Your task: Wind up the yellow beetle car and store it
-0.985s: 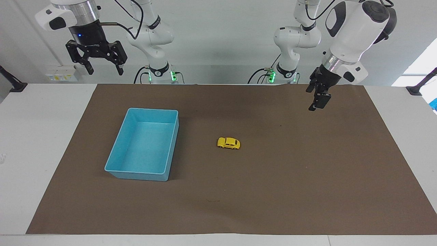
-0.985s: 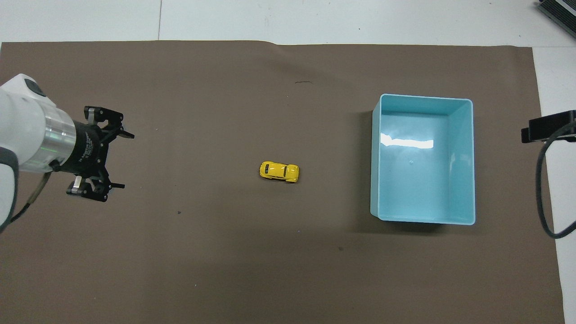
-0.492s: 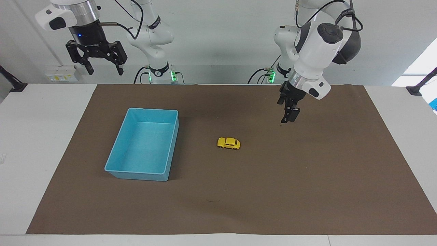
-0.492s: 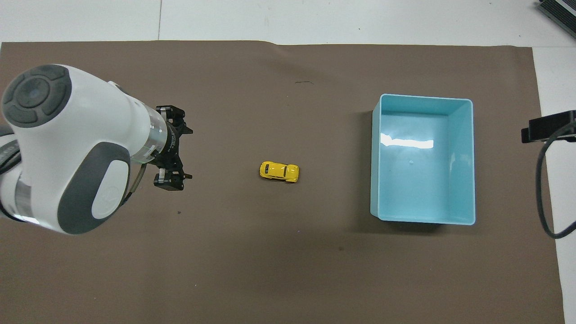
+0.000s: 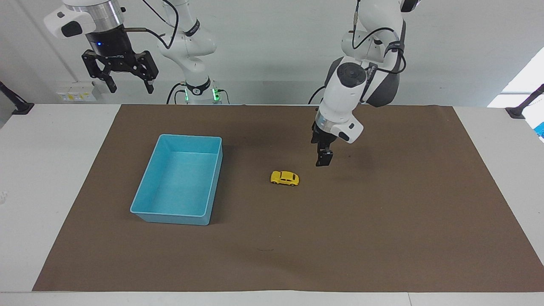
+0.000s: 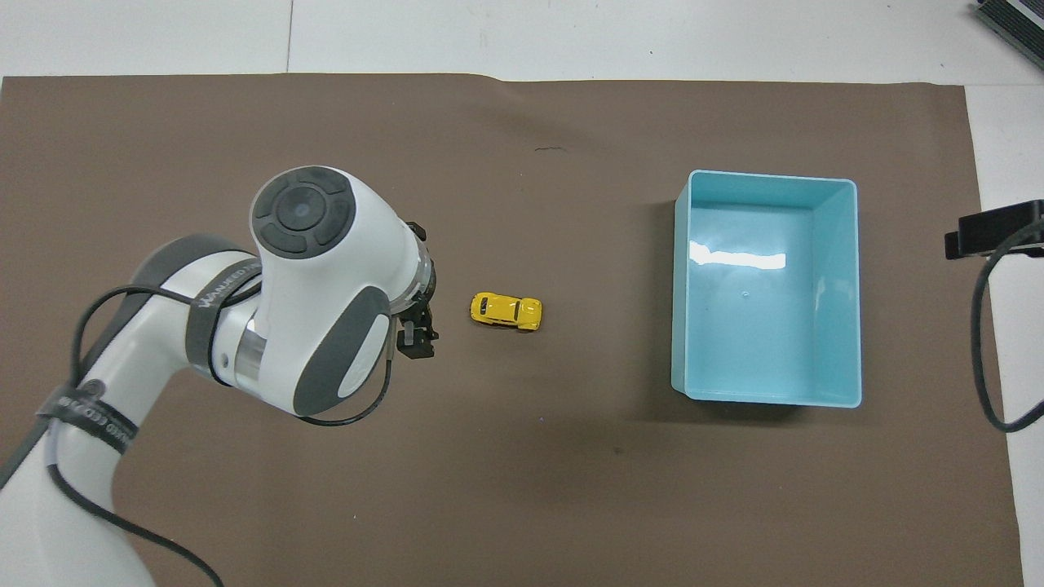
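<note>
While the yellow beetle car sits on its wheels mid-mat, long axis running toward the arms' two ends of the table, the left gripper hangs at its two o'clock in the facing view, jaws spread, holding nothing. At nine o'clock stands the light blue bin, empty. The right gripper waits high up, wide open.

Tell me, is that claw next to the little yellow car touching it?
Apart. The facing view shows bare mat between the left gripper and the car; the gripper hangs above the mat beside it, toward the left arm's end.
</note>
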Robot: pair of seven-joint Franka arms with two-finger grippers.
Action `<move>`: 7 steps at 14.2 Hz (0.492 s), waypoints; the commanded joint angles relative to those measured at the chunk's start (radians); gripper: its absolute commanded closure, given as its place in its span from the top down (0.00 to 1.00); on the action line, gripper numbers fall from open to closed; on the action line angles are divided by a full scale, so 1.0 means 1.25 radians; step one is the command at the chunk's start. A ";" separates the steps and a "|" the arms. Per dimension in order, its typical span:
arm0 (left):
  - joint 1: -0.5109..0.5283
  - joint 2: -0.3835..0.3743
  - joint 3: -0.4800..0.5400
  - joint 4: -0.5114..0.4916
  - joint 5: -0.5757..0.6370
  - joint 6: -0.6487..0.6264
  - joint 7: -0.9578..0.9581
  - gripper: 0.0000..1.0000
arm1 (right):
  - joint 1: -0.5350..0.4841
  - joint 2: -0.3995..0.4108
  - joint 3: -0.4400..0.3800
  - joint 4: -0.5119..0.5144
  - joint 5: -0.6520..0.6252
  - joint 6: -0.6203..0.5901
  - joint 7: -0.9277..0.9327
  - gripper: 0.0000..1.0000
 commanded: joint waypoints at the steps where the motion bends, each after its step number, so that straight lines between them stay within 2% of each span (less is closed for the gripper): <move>1: -0.036 0.053 0.013 -0.002 0.017 0.060 -0.024 1.00 | 0.000 -0.008 -0.005 -0.002 0.013 -0.005 -0.015 1.00; 5: -0.096 0.162 0.013 0.015 0.054 0.138 -0.025 1.00 | 0.000 -0.008 -0.005 -0.002 0.013 -0.005 -0.015 1.00; 7: -0.099 0.167 0.013 0.014 0.052 0.159 -0.025 1.00 | -0.001 -0.008 -0.005 -0.002 0.014 -0.005 -0.015 1.00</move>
